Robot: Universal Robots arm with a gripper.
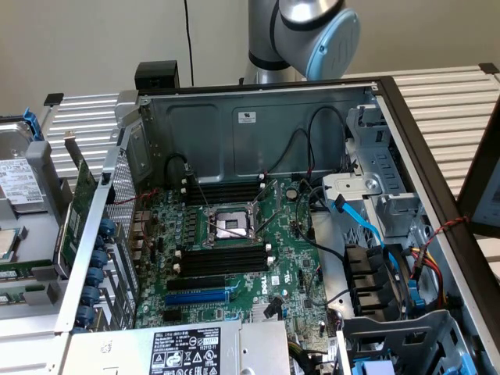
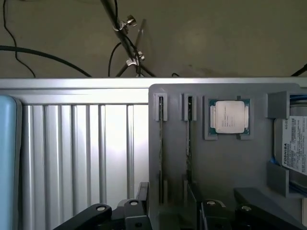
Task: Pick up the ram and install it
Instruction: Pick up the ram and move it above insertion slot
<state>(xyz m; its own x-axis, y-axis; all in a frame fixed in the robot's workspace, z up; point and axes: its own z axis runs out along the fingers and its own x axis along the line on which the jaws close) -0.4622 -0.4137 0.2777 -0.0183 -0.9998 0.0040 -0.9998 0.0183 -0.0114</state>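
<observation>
Two ram sticks stand on edge in narrow slots of a grey holder tray (image 2: 225, 163), seen from above as thin dark strips: one ram (image 2: 160, 143) and a second ram (image 2: 189, 143). My gripper (image 2: 189, 199) hovers above the tray, open, with its black fingers (image 2: 247, 197) spread wide on either side of the two sticks and nothing held. In the exterior view the open computer case shows black memory slots (image 1: 223, 259) beside the CPU socket (image 1: 228, 225). The arm (image 1: 308, 31) rises behind the case.
The tray also holds a CPU (image 2: 229, 116) and a Toshiba hard drive (image 2: 295, 143). A ribbed metal table (image 2: 81, 143) lies beside the tray. A green expansion card (image 1: 78, 219) stands at the case's side on the exterior view's left, and cables (image 1: 367, 226) run on its right.
</observation>
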